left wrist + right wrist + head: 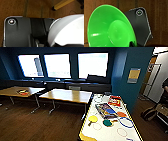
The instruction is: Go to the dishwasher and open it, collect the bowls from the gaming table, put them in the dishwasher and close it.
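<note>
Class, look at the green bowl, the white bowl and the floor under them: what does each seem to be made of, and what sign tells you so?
Green bowl: probably plastic, glossy; even bright colour with soft highlights.
White bowl: likely plastic too, smooth with a mild sheen, thin rim.
Floor: looks like brown wood planks or wood-look laminate; seams and grain streaks show, but which one it is stays open.

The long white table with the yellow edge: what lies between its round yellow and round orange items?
In the head view, a colourful flat booklet lies between the yellow and orange items on the table.
</note>
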`<state>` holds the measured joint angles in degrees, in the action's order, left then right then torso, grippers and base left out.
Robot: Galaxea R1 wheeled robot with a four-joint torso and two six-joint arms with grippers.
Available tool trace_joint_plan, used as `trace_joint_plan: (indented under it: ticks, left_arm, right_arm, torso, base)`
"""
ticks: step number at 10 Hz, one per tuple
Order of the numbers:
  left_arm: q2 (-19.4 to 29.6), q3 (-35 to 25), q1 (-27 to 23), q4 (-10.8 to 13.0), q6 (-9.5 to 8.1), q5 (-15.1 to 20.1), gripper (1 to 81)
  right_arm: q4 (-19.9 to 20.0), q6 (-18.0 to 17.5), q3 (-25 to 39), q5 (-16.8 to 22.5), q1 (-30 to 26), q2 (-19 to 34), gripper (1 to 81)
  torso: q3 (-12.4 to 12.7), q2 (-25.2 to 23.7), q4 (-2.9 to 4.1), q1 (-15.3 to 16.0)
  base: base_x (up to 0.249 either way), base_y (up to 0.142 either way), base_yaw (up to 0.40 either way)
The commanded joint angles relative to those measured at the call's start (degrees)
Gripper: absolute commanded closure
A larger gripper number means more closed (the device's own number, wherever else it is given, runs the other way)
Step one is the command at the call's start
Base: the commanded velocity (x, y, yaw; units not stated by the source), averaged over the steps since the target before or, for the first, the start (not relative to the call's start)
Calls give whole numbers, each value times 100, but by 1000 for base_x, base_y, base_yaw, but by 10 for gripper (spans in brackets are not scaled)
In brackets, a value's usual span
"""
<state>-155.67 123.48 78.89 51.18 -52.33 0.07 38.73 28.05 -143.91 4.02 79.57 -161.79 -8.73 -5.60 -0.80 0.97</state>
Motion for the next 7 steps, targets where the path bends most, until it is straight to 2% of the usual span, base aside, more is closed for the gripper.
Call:
trace_joint_plan:
  ticks: [1, 7]
  left_arm:
    - [10, -17, -281, 103, 30, 37, 811]
    - [-61, 124, -193, 121, 74, 28, 811]
  right_arm:
    - [-6, 25, -13, 415, -331, 101, 811]
    - [-6, 25, -22, 389, -331, 74, 811]
  torso:
    - [0, 0, 0, 0]
    - [0, 0, 0, 0]
  base:
    - [-101, 0, 0]
    - [-113, 0, 0]
